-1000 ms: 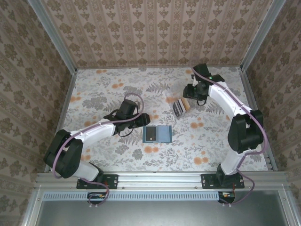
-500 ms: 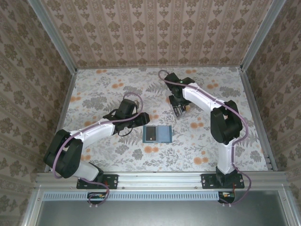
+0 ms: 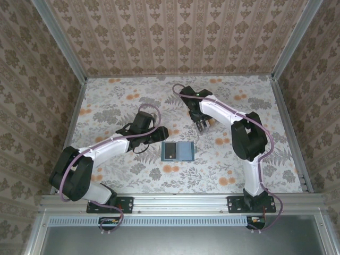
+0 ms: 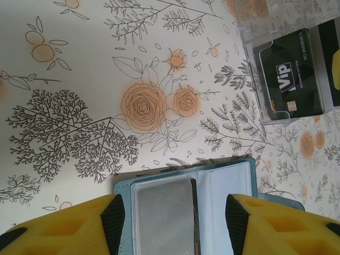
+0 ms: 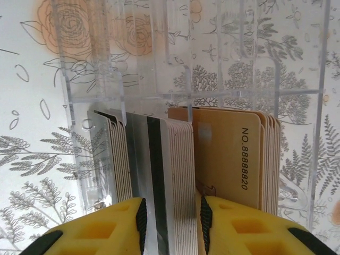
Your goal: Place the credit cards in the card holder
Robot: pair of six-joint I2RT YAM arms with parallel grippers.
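The teal card holder [image 3: 178, 151] lies open and flat on the floral table, a dark card in its left pocket. In the left wrist view the card holder [image 4: 228, 186] sits just under my left gripper [image 4: 172, 212], whose yellow fingers stand open, one on each side of it. My left gripper [image 3: 161, 137] hovers at the holder's left edge. The credit cards [image 5: 175, 159] stand on edge in a clear rack, white and silver ones beside tan ones [image 5: 228, 159]. My right gripper [image 5: 171, 212] is closing on a bundle of the white cards. From above, the right gripper [image 3: 201, 126] points down into the rack.
The clear acrylic rack [image 5: 186, 64] has thin dividers and walls around the cards. In the left wrist view the rack [image 4: 265, 32] holds a black VIP card [image 4: 289, 79] facing up. Patterned walls enclose the table on three sides.
The right arm swung left from the back right and lowered onto the card rack, its jaws narrowing round the cards. The left arm and the card holder stayed put.
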